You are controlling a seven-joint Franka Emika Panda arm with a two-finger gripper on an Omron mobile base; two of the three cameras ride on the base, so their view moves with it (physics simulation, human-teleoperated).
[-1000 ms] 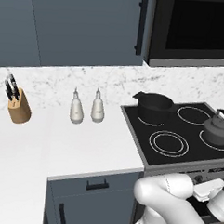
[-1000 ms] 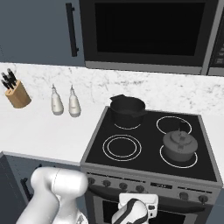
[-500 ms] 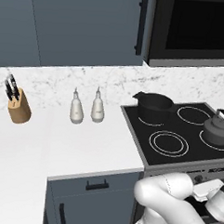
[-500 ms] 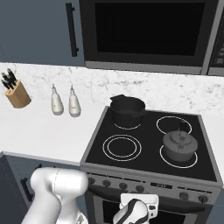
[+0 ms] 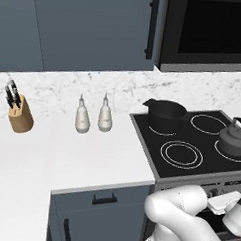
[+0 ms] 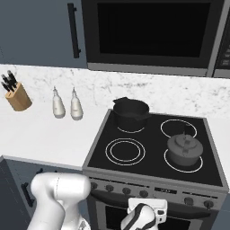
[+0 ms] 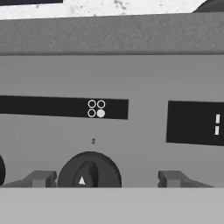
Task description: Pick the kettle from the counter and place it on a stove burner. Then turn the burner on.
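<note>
Pincer (image 7: 105, 178) lines up on the burner knob (image 7: 89, 170).
Kettle (image 6: 184, 149) sits on the lower-right stove burner (image 6: 183, 159); fingers spread apart flank the knob — centre, close, then twist squarely.

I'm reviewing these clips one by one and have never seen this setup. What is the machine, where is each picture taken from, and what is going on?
This is a rendered kitchen with a white robot arm on a driving base. Two pictures come from cameras on the base, behind the arm to its left and right. The third comes from a camera on the hand, looking along the tool.

The kettle sits on the front right stove burner of the black cooktop. A dark pot stands on the back left ring. On the white counter are two shakers and a knife block.

The tool is open and holds nothing. Its fingertips flank a black knob on the stove's front panel.
</note>
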